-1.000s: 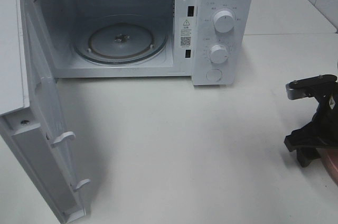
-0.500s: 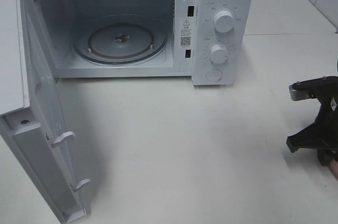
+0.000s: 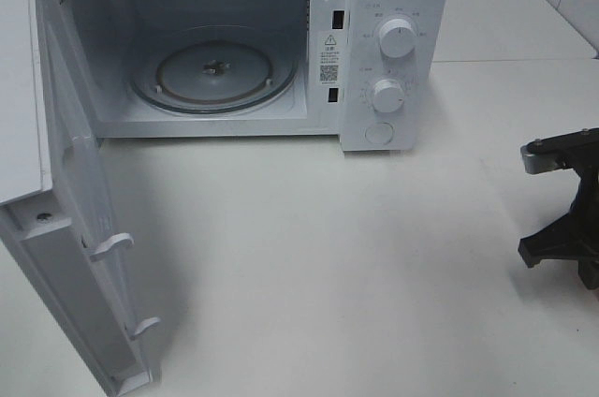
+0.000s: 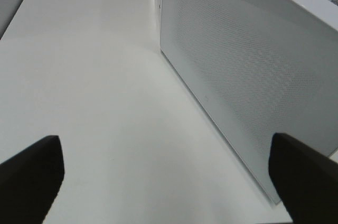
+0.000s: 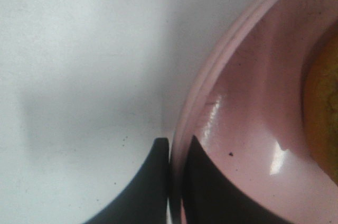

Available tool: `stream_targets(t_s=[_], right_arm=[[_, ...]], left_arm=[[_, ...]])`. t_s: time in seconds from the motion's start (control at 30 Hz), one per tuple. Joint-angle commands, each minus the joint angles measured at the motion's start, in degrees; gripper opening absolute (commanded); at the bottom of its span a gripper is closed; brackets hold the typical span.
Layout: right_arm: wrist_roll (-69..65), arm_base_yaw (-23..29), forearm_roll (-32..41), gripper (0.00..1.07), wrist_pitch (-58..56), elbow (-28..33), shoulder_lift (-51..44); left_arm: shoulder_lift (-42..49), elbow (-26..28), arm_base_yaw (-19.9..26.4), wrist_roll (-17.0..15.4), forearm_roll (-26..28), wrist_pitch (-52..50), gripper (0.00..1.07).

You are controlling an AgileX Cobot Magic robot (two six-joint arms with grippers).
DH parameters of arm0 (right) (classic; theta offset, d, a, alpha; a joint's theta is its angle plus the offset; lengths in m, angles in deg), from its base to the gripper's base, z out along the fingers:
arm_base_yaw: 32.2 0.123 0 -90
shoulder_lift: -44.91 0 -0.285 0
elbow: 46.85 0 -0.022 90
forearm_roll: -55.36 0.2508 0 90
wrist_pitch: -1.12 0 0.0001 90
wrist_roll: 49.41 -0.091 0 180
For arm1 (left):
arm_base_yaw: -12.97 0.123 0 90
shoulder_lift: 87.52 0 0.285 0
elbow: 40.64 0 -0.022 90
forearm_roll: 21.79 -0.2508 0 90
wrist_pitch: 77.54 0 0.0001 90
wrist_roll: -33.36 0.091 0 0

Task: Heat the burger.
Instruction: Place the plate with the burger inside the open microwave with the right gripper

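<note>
burger (image 5: pixel 323 102): only a golden sliver shows in the right wrist view, sitting on the pink plate (image 5: pixel 253 102), far right of the table (image 3: pixel 328 257), outside the high camera's frame and well apart from the microwave (image 3: pixel 412 4)

right gripper (image 5: pixel 174 150) is pinched on the plate rim, one finger inside, one outside

left gripper (image 4: pixel 163 150) is spread wide, nothing in it, parked beside the door (image 3: pixel 56 228)

step looks like: carry plate into the cavity. A one-sided rim pinch will likely let the plate droop, so lift slow, keep it level, clear the sill, set down centred on the turntable (image 3: pixel 213 74)

count: 1 burger, 1 plate, 1 microwave, 1 turntable, 1 door swung fully open, 2 knobs (image 3: pixel 397 39) (image 3: pixel 387 95), 1 round button (image 3: pixel 378 133), 2 grippers
</note>
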Motion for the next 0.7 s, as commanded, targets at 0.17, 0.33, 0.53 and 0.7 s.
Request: stream_targets(t_s=[0.17, 0.33, 0.53, 0.7], right_arm=[[-4.87, 0.0, -4.18, 0.0, -3.09, 0.4, -3.72], [-8.59, 2.58, -8.65, 0.0, -7.16, 0.4, -5.73], [-12.03, 5.79, -12.89, 0.0, -10.94, 0.4, -7.39], [-13.06, 8.25, -14.27, 0.0, -14.04, 0.4, -7.73]], left_arm=[[1.09, -0.06, -0.29, 0.11, 0.11, 0.17, 0.98], [1.09, -0.06, -0.29, 0.11, 0.11, 0.17, 0.98], [1.09, -0.06, -0.29, 0.11, 0.11, 0.17, 0.98], [1.09, -0.06, -0.29, 0.11, 0.11, 0.17, 0.98]])
